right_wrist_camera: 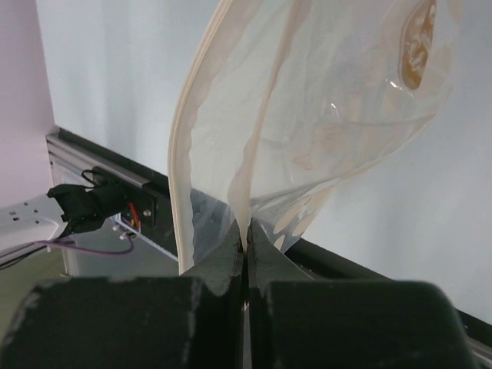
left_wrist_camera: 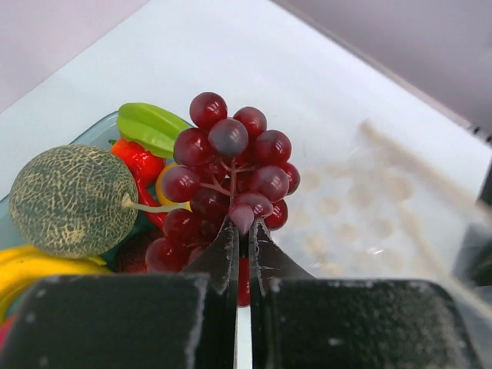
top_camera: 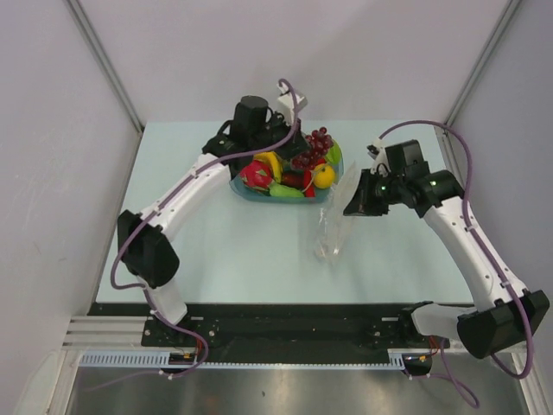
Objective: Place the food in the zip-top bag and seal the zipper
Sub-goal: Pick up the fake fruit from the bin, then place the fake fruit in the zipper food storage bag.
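Grapes (left_wrist_camera: 231, 173), a dark red bunch, are hanging at the tips of the left end effector (left_wrist_camera: 242, 231), whose fingers are pressing together on the lowest berry or its stem; the wrist view is too close to tell which. Just beside the bunch, the grey-green bumpy ball (left_wrist_camera: 73, 200) is lying in the blue bowl (top_camera: 336, 161) with a thin pale stalk pointing toward the grapes. A green star-shaped fruit (left_wrist_camera: 150, 127) and a red piece are showing between them, and the yellow banana (left_wrist_camera: 23, 265) is peeking in below the ball. From above, the grapes are hanging above the bowl's far right rim, with the pink dragon fruit (top_camera: 255, 175) and a yellow round fruit (top_camera: 323, 176) sharing the bowl. To the right of the bowl, the zip-top bag (top_camera: 331, 233) is hanging upright, its lower end touching the table (top_camera: 225, 251) and its upper edge pinched in the right end effector (right_wrist_camera: 246, 242), which is clamping shut on the plastic. In the right wrist view, the zipper (right_wrist_camera: 182, 169) is curving upward as a pale strip, and the two bag walls seem to be standing slightly apart.
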